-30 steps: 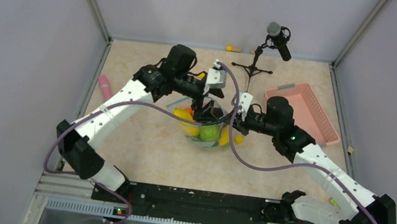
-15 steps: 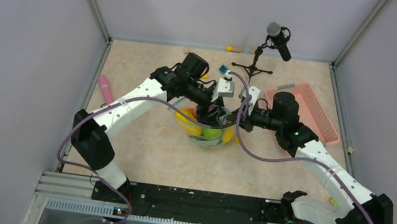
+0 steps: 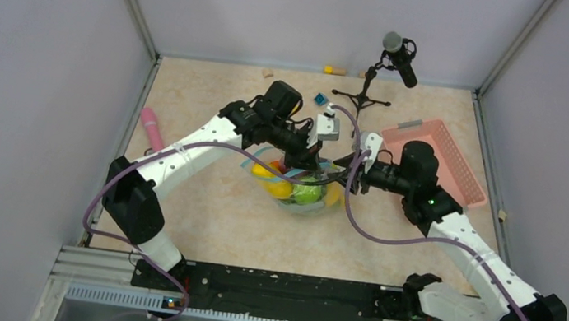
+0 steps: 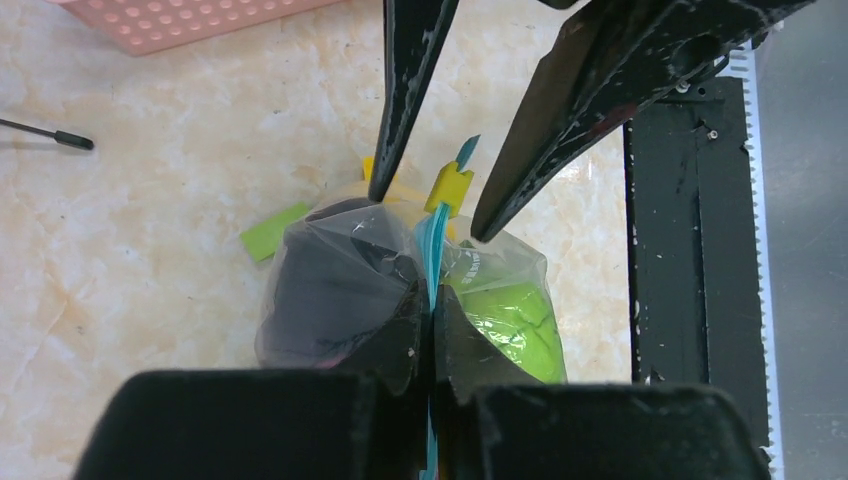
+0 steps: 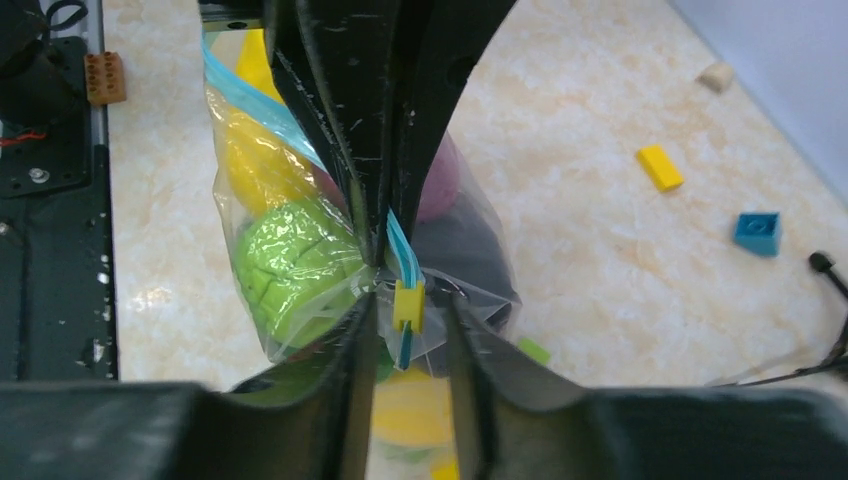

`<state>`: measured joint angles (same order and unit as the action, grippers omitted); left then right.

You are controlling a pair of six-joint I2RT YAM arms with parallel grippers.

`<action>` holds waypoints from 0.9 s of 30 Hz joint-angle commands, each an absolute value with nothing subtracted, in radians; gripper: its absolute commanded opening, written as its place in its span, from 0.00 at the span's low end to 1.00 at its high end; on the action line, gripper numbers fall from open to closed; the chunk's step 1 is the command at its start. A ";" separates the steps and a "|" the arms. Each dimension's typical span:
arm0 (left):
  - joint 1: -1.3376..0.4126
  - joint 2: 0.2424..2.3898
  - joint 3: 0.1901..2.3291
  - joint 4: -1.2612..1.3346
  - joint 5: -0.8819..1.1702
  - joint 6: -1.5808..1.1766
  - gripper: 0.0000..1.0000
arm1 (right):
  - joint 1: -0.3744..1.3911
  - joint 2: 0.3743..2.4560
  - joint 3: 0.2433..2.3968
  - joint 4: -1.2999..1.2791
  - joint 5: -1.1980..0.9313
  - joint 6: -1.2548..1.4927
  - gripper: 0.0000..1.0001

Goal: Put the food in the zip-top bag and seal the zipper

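The zip-top bag (image 3: 304, 191) stands mid-table, holding the food: a green lime (image 4: 505, 315), a dark eggplant (image 4: 330, 285), a yellow lemon (image 5: 255, 160) and a magenta piece (image 5: 440, 180). Its teal zipper (image 4: 433, 250) runs upright along the top edge. My left gripper (image 4: 430, 300) is shut on that strip. The yellow slider tab (image 5: 408, 305) sits at the strip's end, between the fingers of my right gripper (image 5: 410, 300), which stand open on either side of it without touching. From the top view the two grippers meet nose to nose over the bag.
A pink mesh basket (image 3: 439, 156) lies at the back right. A microphone stand (image 3: 370, 80) is behind the bag, and a pink cylinder (image 3: 150, 125) lies at the left. A blue block (image 5: 757, 232), a yellow block (image 5: 660, 166) and a green block (image 4: 275, 230) are scattered near the bag.
My left gripper came down over the bag and closed on the zipper strip. My right gripper, shut before, has opened off the slider tab.
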<state>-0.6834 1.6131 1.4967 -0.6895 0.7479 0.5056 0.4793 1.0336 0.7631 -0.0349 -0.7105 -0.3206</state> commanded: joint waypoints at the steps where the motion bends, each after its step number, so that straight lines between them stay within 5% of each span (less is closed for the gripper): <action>1: -0.683 1.586 1.497 -0.657 0.787 0.482 0.00 | 0.432 0.974 0.694 0.106 -0.787 -0.396 0.43; 9: -0.683 1.564 1.495 -0.608 0.827 0.415 0.00 | 0.342 0.966 0.531 0.487 -0.990 -0.219 0.50; 18: -0.684 1.568 1.496 -0.599 0.830 0.381 0.00 | 0.342 0.990 0.469 0.777 -0.981 -0.019 0.51; 27: -0.683 1.542 1.484 -0.599 0.841 0.375 0.00 | 0.341 1.017 0.499 0.652 -0.988 -0.070 0.31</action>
